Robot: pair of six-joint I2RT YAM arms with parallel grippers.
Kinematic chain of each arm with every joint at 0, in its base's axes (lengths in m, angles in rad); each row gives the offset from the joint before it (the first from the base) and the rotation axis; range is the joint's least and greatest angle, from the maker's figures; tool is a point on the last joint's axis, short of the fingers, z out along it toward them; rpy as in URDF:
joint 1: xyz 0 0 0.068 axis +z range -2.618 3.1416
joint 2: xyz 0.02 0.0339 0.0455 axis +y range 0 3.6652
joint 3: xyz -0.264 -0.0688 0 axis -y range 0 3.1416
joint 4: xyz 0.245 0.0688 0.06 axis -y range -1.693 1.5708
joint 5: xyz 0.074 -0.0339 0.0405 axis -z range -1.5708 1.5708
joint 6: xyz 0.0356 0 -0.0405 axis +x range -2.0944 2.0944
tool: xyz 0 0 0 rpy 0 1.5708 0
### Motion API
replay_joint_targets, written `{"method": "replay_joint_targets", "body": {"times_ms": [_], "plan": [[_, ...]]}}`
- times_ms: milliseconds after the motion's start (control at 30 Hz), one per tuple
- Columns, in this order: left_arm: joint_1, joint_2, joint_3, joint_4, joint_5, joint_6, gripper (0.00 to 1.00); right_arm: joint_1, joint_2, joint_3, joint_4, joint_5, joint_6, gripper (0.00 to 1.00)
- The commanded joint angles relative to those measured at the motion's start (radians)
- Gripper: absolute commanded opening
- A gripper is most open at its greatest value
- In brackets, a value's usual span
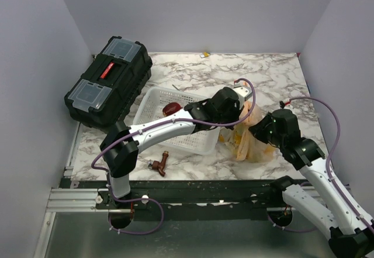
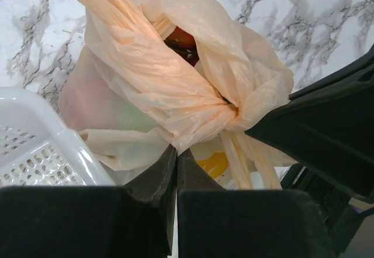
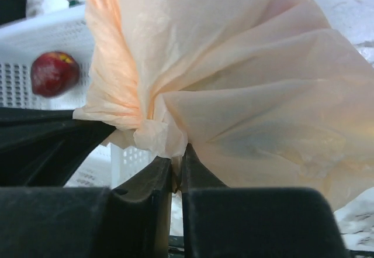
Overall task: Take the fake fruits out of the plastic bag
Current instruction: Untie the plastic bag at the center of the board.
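The plastic bag [image 2: 158, 82], translucent peach and crumpled, is pinched at the left gripper [image 2: 176, 152] tips. An orange fruit [image 2: 182, 38] shows inside, beyond the tips.

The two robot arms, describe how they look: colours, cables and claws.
The left arm and right arm have white shell links joined by chunky black joints. A thin purple cable runs along each. The left claw and right claw are matte black, each with two flat, wedge-shaped fingers.
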Motion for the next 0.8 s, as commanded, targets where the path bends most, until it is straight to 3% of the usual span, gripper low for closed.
{"method": "replay_joint_targets", "body": {"times_ms": [0,267,533,667,767], "plan": [[0.011,-0.005,0.026,-0.049,-0.151,-0.027,0.0,0.002,-0.026,-0.021,-0.052,0.206,0.107,0.03],[0.048,-0.038,-0.048,-0.04,-0.203,-0.032,0.0,0.003,-0.11,-0.001,-0.163,0.357,0.212,0.01],[0.061,-0.076,-0.01,-0.039,0.154,0.036,0.01,0.002,-0.142,-0.024,-0.066,0.215,0.102,0.01],[0.052,-0.091,0.009,-0.033,0.142,0.042,0.27,0.002,-0.13,-0.024,-0.058,0.193,0.089,0.01],[0.03,-0.095,0.03,-0.039,0.078,0.082,0.39,0.003,-0.127,-0.026,-0.056,0.185,0.087,0.01]]}}
